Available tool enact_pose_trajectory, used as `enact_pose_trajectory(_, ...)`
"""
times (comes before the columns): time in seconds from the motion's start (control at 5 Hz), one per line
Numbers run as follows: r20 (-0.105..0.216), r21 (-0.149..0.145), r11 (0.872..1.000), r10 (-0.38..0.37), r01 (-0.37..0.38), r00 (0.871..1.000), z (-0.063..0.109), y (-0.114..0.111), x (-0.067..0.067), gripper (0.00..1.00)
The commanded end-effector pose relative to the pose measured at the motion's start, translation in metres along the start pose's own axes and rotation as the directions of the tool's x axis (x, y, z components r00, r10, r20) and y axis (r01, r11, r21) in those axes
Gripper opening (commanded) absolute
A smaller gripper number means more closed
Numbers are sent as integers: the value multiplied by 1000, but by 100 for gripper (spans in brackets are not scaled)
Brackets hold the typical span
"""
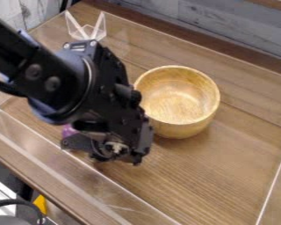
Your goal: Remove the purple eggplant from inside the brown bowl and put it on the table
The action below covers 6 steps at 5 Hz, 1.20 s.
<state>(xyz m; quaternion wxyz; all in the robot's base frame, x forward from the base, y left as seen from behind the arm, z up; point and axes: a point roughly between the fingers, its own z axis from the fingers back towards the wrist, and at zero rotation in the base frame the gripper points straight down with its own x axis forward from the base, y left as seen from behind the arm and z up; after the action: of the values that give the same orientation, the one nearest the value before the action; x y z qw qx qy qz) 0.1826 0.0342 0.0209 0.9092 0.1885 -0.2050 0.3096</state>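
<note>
The brown bowl (192, 123) stands empty at the middle right of the table (219, 180). Left of it, only a sliver of the purple eggplant (69, 133) shows on the wood, the rest hidden beneath my black arm. My gripper (108, 151) points down at the table just right of that sliver, with its fingers spread open. The arm hides whether they touch or hold the eggplant.
Clear acrylic walls run along the front edge (73, 189) and the right side (272, 189) of the table. A clear folded plastic piece (84, 26) stands at the back left. A grey plank wall lies behind.
</note>
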Motion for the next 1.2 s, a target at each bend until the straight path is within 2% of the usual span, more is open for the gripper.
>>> enact_pose_trajectory(0.0, 15, -9, 999, -31, 31, 999, 10, 0, -4, 100)
enact_pose_trajectory(0.4, 42, -12, 993, -114, 115, 993, 16, -23, -18, 100)
enact_pose_trajectory(0.6, 62, -18, 984, -173, 175, 983, 21, -28, -27, 0)
enact_pose_trajectory(0.8, 78, -17, 975, -220, 222, 972, 24, -31, -32, 0)
enact_pose_trajectory(1.0, 96, -32, 961, -269, 273, 958, 28, -37, -34, 0)
